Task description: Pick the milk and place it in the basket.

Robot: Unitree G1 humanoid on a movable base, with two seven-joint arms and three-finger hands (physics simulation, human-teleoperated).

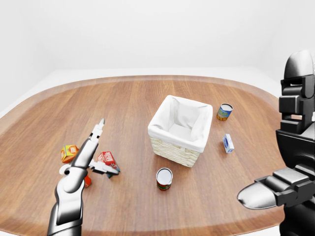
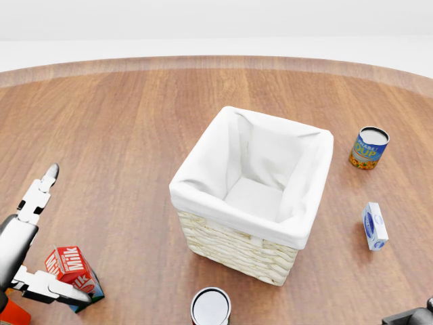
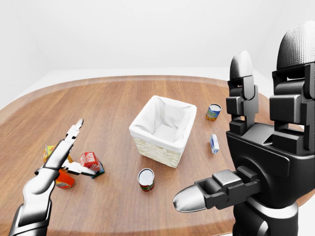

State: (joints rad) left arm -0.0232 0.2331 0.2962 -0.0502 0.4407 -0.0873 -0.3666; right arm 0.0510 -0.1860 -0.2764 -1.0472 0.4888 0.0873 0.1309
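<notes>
milk [image 2: 70,267]: red carton, white lettering
basket [image 2: 238,246]: pale woven straw, white cloth lining
table [image 2: 122,135]: reddish-brown wood grain
soup can [image 2: 369,148]: blue and yellow label
small box [image 2: 373,226]: white and blue

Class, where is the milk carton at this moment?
The milk carton sits at the head view's bottom left on the wooden table, left of the basket, with the open left hand around it.

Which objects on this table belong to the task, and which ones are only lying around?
For the task:
- red milk carton
- white-lined wicker basket
- left hand, open beside the carton

Only lying around:
- soup can with orange label
- small blue-and-white box
- red can with open top
- orange carton
</notes>
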